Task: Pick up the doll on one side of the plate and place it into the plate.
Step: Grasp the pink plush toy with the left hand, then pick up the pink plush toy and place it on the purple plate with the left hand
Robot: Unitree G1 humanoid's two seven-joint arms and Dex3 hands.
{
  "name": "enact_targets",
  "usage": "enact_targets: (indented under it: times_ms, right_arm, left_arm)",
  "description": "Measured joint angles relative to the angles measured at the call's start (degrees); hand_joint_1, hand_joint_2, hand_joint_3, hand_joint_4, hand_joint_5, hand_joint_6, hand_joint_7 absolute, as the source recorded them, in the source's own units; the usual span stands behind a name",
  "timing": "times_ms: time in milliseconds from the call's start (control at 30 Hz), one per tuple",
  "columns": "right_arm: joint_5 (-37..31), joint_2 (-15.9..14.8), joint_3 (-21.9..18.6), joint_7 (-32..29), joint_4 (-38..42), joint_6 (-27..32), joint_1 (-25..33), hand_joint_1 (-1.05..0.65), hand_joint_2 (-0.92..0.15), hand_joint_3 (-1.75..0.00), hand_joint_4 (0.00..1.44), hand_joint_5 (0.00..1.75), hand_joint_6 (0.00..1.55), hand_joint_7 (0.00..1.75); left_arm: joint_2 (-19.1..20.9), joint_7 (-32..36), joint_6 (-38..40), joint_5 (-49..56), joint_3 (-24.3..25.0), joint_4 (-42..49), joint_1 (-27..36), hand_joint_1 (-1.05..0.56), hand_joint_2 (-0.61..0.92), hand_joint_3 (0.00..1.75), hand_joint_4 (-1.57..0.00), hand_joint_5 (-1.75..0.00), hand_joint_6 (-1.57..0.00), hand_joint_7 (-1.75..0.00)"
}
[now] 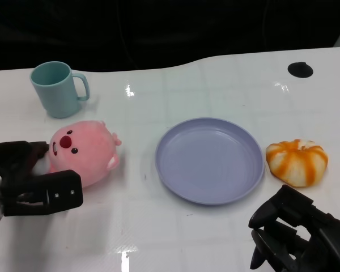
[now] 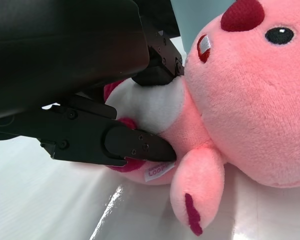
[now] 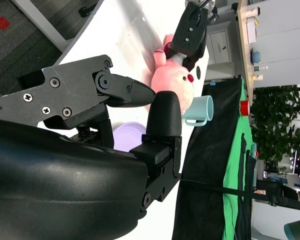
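Two black hands show over the glossy white desk [image 1: 158, 226]. The left hand [image 1: 28, 178] has its fingers [image 2: 135, 145] set on either side of the round pink plush doll with a dark red nose [image 1: 82, 150], pressing its white belly and closing on it; the doll lies on the desk against this hand, on the side toward the shallow round lavender plastic plate [image 1: 209, 160]. A small white tag under the doll carries pink lettering that reads "Loopy". Beyond the hand stands a teal mug [image 1: 56, 88]. The right hand [image 1: 297, 235] hovers with fingers together, holding nothing; just beyond it lies an orange-and-white striped plush bun [image 1: 297, 161], beside the plate.
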Motion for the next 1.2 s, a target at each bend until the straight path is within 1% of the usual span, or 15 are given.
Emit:
enact_targets:
  times_ms: [100,167,200,267,367,400,433,467,500,533,733,800,833,900,1200]
  right_arm:
    - [-0.1,0.0,0.0,-0.2,-0.1,0.0,0.0,-0.35,-0.91,-0.54,0.58,1.71,0.48,1.58]
    - [-0.1,0.0,0.0,-0.2,-0.1,0.0,0.0,-0.35,-0.91,-0.54,0.58,1.71,0.48,1.58]
    - [-0.1,0.0,0.0,-0.2,-0.1,0.0,-0.1,-0.35,-0.91,-0.54,0.58,1.71,0.48,1.57]
    - [-0.1,0.0,0.0,-0.2,-0.1,0.1,-0.1,-0.35,-0.91,-0.54,0.58,1.71,0.48,1.57]
    - [-0.1,0.0,0.0,-0.2,-0.1,0.1,-0.1,-0.34,-0.91,-0.54,0.58,1.72,0.47,1.58]
    - [-0.1,0.0,0.1,-0.2,-0.1,0.2,-0.1,-0.34,-0.91,-0.54,0.57,1.72,0.47,1.58]
    - [-0.1,0.0,0.1,-0.3,-0.2,0.3,-0.1,-0.34,-0.91,-0.54,0.57,1.72,0.47,1.58]
    - [-0.2,0.0,0.1,-0.3,-0.2,0.3,-0.1,-0.34,-0.91,-0.54,0.57,1.72,0.47,1.58]
    - [-0.2,0.0,0.1,-0.3,-0.2,0.3,-0.1,-0.34,-0.91,-0.54,0.58,1.71,0.47,1.58]
    - [-0.2,0.0,0.1,-0.3,-0.3,0.3,-0.1,-0.35,-0.91,-0.54,0.58,1.72,0.47,1.58]
    - [-0.2,0.0,0.1,-0.3,-0.3,0.3,-0.2,-0.34,-0.92,-0.54,0.58,1.72,0.47,1.58]
    - [-0.2,0.0,0.0,-0.3,-0.4,0.3,-0.1,-0.34,-0.92,-0.54,0.57,1.72,0.47,1.58]
    - [-0.1,0.0,0.0,-0.3,-0.4,0.3,-0.1,-0.34,-0.92,-0.54,0.58,1.73,0.47,1.58]
    - [0.0,0.0,0.0,-0.2,-0.4,0.3,-0.2,-0.34,-0.92,-0.54,0.58,1.73,0.47,1.59]
    - [-0.1,0.0,0.1,-0.2,-0.4,0.4,-0.2,-0.34,-0.91,-0.55,0.59,1.72,0.48,1.59]
  left_arm:
    - [-0.2,0.2,0.1,0.0,-0.3,1.2,-0.5,-0.26,0.92,0.30,-0.69,-1.36,-1.05,-0.05]
    - [-0.2,0.2,0.1,-0.4,-0.4,1.4,-0.6,-0.27,0.92,0.31,-0.72,-1.16,-0.97,-0.02]
    - [-0.2,0.4,0.0,-0.4,-0.4,1.5,-0.6,-0.28,0.92,0.30,-0.76,-1.09,-0.98,-0.02]
    - [-0.3,1.9,-0.4,-0.5,-0.4,1.9,-0.4,-0.28,0.92,0.25,-0.74,-1.24,-1.07,-0.05]
    - [-0.6,4.8,-0.9,-0.7,-0.2,2.4,0.2,-0.27,0.92,0.22,-0.76,-1.29,-1.12,-0.06]
    - [-0.7,5.7,-1.3,-1.3,0.1,2.6,0.3,-0.26,0.92,0.26,-0.75,-1.56,-1.00,-0.61]
    - [-0.8,6.6,-1.8,-2.1,0.5,2.7,0.5,-0.25,0.92,0.27,-0.75,-1.65,-0.82,-1.06]
    - [-0.8,7.6,-2.4,-2.9,1.3,2.7,0.9,-0.24,0.92,0.27,-0.78,-1.70,-0.72,-1.40]
    - [-0.8,8.5,-3.3,-4.0,2.2,2.6,1.2,-0.22,0.92,0.29,-0.81,-1.73,-0.68,-1.60]
    - [-0.9,9.2,-4.3,-5.0,2.9,2.5,1.6,-0.21,0.92,0.29,-0.82,-1.74,-0.67,-1.67]
    - [-1.0,10.5,-6.6,-8.5,6.3,0.7,3.1,-0.19,0.91,0.33,-0.88,-1.75,-0.69,-1.75]
    - [-0.9,10.5,-7.4,-9.0,7.0,-0.7,3.9,-0.19,0.63,0.91,-0.92,-1.75,-0.74,-1.75]
    - [-0.9,10.6,-8.1,-9.1,7.2,-1.8,4.5,-0.20,0.57,1.05,-0.92,-1.75,-0.75,-1.75]
    - [-0.8,10.8,-9.6,-9.1,7.7,-5.0,5.7,-0.19,0.46,1.20,-0.93,-1.75,-0.75,-1.75]
    - [-0.2,6.3,-7.4,-10.6,11.3,-21.4,9.0,-0.16,0.42,1.27,-0.94,-1.75,-0.76,-1.75]
